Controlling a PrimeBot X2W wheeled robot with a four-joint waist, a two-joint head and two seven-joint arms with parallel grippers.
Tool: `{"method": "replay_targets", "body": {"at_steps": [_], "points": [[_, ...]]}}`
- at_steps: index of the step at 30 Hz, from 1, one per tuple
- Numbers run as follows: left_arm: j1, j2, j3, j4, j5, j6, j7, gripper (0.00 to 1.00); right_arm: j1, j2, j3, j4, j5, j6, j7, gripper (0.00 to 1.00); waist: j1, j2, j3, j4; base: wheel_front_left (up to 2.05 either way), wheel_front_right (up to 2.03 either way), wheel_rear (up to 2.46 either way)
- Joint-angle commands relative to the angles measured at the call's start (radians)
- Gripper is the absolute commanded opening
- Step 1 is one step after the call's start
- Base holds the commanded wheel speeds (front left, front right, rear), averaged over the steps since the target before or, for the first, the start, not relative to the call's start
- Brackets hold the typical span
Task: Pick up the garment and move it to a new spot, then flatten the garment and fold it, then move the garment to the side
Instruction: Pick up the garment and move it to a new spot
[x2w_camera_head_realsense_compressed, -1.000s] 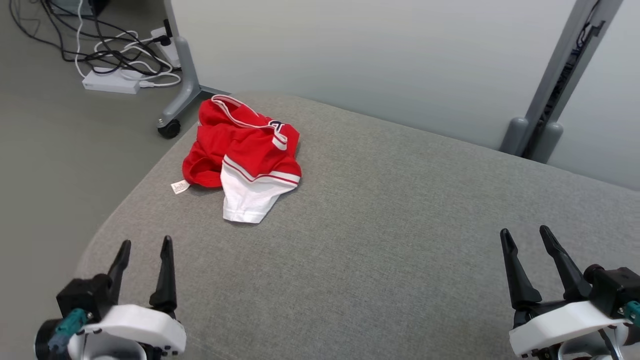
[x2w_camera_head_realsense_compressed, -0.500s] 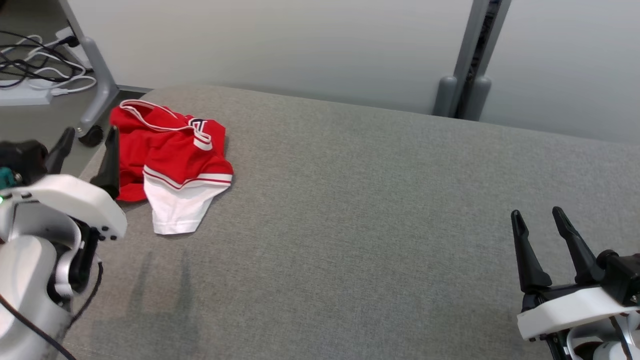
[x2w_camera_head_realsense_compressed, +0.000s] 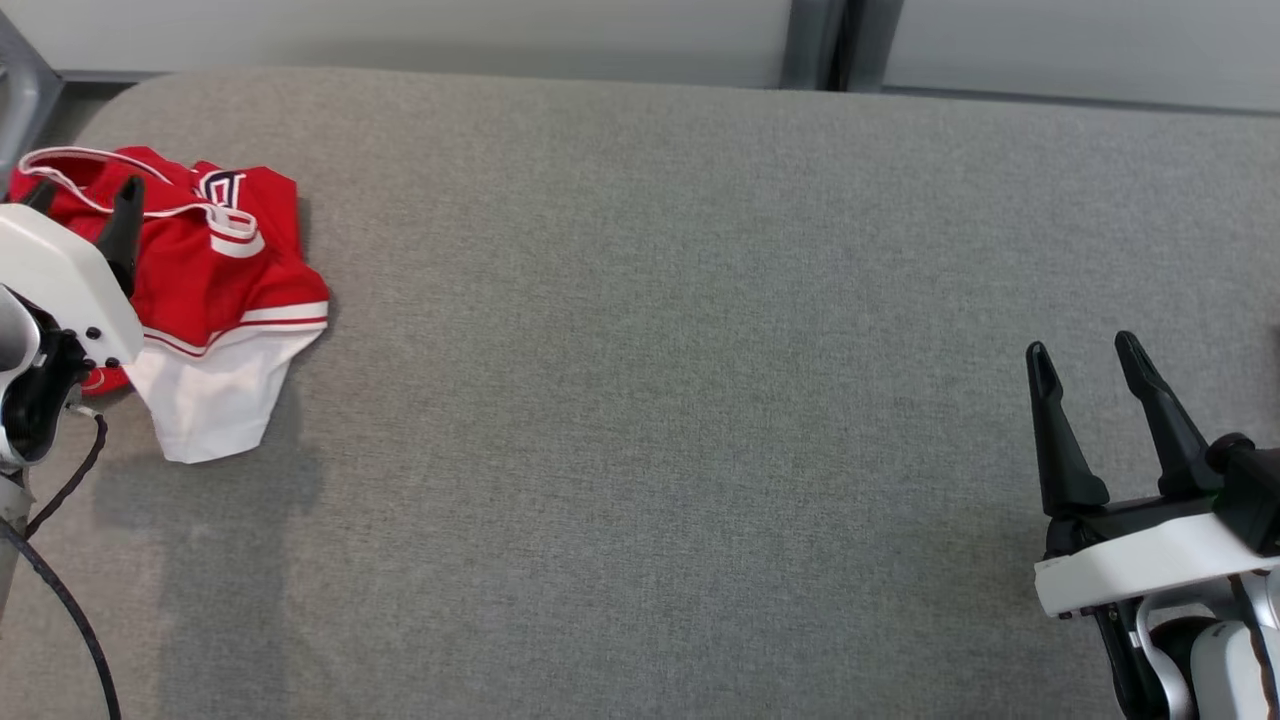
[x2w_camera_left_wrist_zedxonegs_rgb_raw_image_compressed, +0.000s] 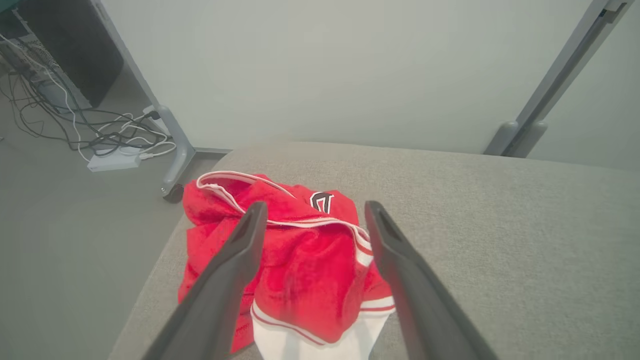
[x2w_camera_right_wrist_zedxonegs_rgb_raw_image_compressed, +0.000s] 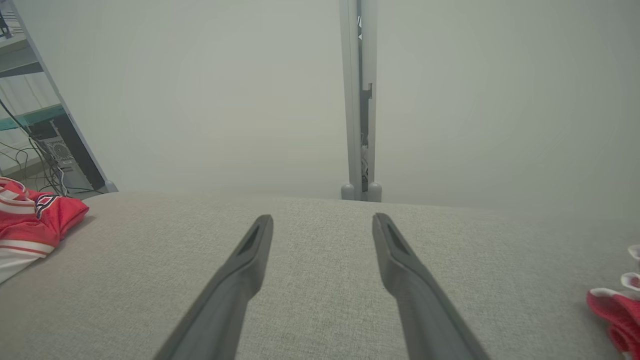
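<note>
Left pincer (x2w_camera_left_wrist_zedxonegs_rgb_raw_image_compressed: 315, 207) wide open over red-white garment (x2w_camera_left_wrist_zedxonegs_rgb_raw_image_compressed: 305, 280), empty; right pincer (x2w_camera_head_realsense_compressed: 1081, 345) open, empty.

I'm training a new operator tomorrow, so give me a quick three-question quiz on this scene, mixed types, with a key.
1. True or false: the left gripper is shut on the garment.
2. In the head view, where on the cushion does the garment lie? A) left end B) middle C) right end
3. Fill in: the right gripper is ____ and holds nothing.
Key: 1 false, it is open; 2 A; 3 open.
</note>
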Motion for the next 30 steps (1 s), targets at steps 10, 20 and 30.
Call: {"method": "replay_targets", "body": {"at_steps": [10,20,30], "points": [[-0.033,-0.004,-0.006,0.099,-0.01,-0.023,-0.015,1.0,-0.06,-0.004,-0.002,-0.032,-0.026,0.0,0.009,1.0,0.0,0.0,0.146,-0.052,0.0,0.0,0.0],[-0.05,-0.016,-0.009,0.194,0.005,-0.018,-0.076,1.0,-0.08,-0.004,0.003,-0.045,-0.045,0.0,0.013,1.0,0.0,0.0,0.204,-0.069,0.0,0.0,0.0],[-0.08,-0.035,-0.013,0.272,0.028,-0.025,-0.198,0.0,-0.07,-0.004,0.004,-0.014,-0.048,0.0,0.002,1.0,0.0,0.0,0.162,-0.061,0.0,0.0,0.0]]}}
